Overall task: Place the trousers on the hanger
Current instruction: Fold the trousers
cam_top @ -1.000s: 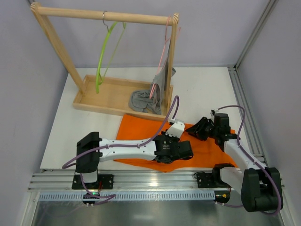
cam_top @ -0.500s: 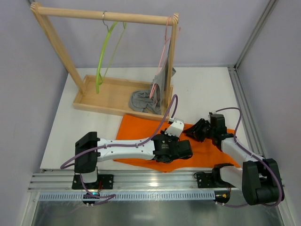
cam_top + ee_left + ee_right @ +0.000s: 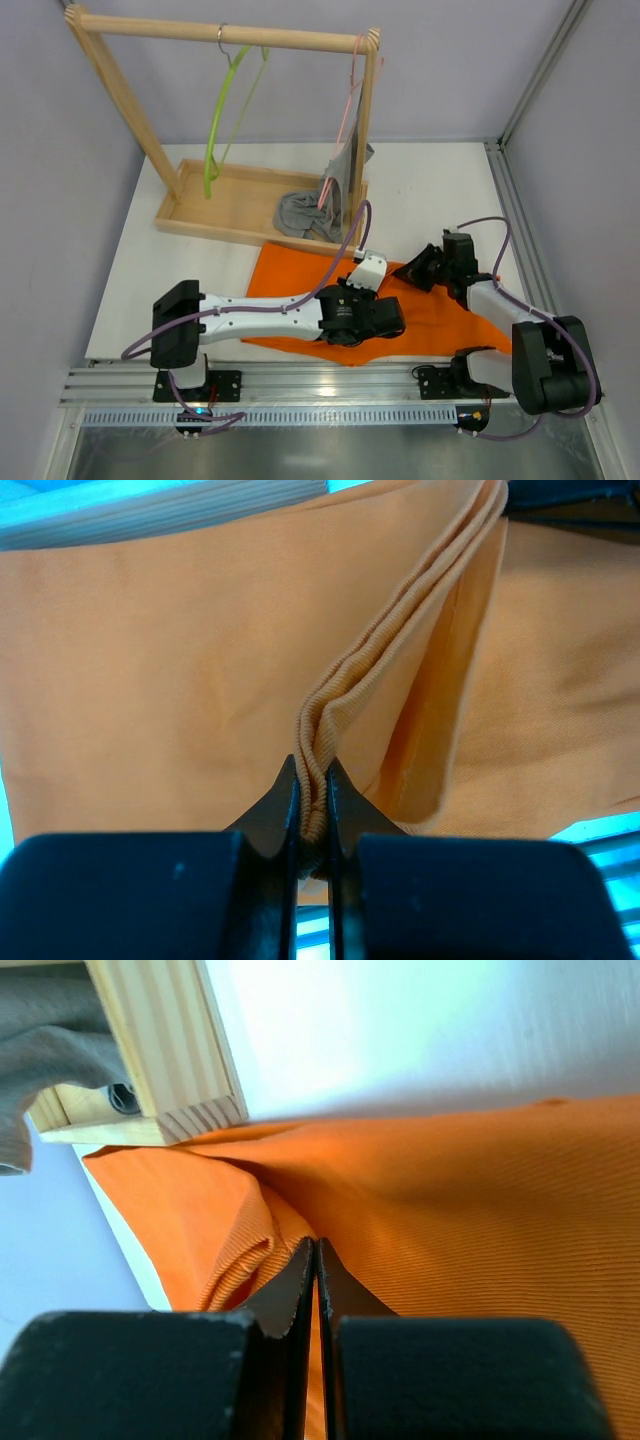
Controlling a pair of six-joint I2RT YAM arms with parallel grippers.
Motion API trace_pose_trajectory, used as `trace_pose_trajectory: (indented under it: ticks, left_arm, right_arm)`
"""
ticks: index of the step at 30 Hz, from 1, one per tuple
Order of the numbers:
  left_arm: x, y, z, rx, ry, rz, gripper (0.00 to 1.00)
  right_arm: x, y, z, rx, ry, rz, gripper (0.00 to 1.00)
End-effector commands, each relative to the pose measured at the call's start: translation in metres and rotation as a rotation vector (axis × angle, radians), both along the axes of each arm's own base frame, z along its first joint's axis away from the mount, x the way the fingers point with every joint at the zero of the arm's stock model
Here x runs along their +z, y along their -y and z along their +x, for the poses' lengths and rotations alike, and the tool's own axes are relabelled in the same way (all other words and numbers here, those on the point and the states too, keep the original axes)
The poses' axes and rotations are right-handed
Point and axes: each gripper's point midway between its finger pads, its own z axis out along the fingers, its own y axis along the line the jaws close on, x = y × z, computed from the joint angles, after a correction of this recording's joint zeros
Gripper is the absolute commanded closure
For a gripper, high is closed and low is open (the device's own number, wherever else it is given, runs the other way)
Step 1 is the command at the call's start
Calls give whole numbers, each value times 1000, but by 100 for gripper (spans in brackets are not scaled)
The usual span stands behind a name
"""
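The orange trousers [image 3: 290,275] lie flat on the white table in front of the wooden rack. My left gripper [image 3: 388,320] is raised well above their near middle, shut on a raised ribbed fold of the trousers [image 3: 150,680], which shows squeezed between its fingertips [image 3: 312,780]. My right gripper [image 3: 413,272] is at the cloth's right part, its jaws closed together at a small fold of the trousers [image 3: 480,1190], a thin strip of orange between them [image 3: 316,1255]. The lime-green hanger [image 3: 213,140] hangs bare from the rack's top bar near the middle.
The wooden rack [image 3: 220,35] stands on a tray base [image 3: 225,205] just behind the trousers. A pink hanger [image 3: 345,120] holds a grey garment [image 3: 300,212] by the right post. The base's corner [image 3: 170,1050] is close ahead of my right gripper.
My right gripper has closed its jaws on the cloth after shifting slightly along the trousers. The left arm has drawn a little leftward, still gripping its fold.
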Motion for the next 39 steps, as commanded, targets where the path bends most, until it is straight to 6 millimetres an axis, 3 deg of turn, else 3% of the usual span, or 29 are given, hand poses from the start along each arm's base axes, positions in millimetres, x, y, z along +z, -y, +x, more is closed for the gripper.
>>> trace_pose_trajectory:
  ticks: [1,4,6,7,8,9,15,18,21,22,23,25,26,28,31,34,39]
  left_arm:
    - [24,-3,2,28,19,-99,100]
    - [22,2,-3,-11,-11,-120,100]
    - [23,13,-13,-70,-52,-178,93]
    - [25,16,-15,-97,-60,-190,87]
    - [32,17,-18,-111,-67,-228,72]
    - [34,21,-22,-130,-84,-263,66]
    - [52,16,-29,-169,-90,-345,56]
    - [42,8,-28,-154,-91,-323,55]
    - [32,2,-29,-146,-102,-301,54]
    - [30,2,-29,-146,-104,-298,53]
    - [29,1,-29,-147,-107,-295,53]
    - [28,-3,-27,-140,-106,-283,52]
    - [25,-6,-26,-134,-109,-271,51]
    - [25,-12,-20,-113,-106,-276,51]
    - [18,-24,-12,-86,-126,-288,51]
    - [16,-39,-3,-50,-148,-318,49]
    - [3,-80,21,81,-203,-315,44]
  right_arm:
    - [32,16,27,-28,147,-116,96]
    - [36,27,30,-53,167,-182,96]
    - [35,28,32,-46,172,-188,96]
    - [31,28,33,-42,162,-189,96]
    - [30,26,35,-31,167,-182,96]
    - [28,25,35,-21,164,-181,96]
    - [27,25,45,53,182,-205,96]
    - [33,32,47,52,191,-243,96]
    - [36,41,49,49,180,-277,86]
    - [35,46,48,43,164,-297,74]
    - [30,49,39,56,119,-315,69]
    - [38,51,36,67,115,-324,59]
    - [38,47,26,101,93,-307,48]
    - [41,40,15,138,100,-274,40]
    - [35,24,-8,206,87,-186,39]
    - [27,21,-23,226,85,-165,40]
    - [8,18,-43,224,70,-151,42]
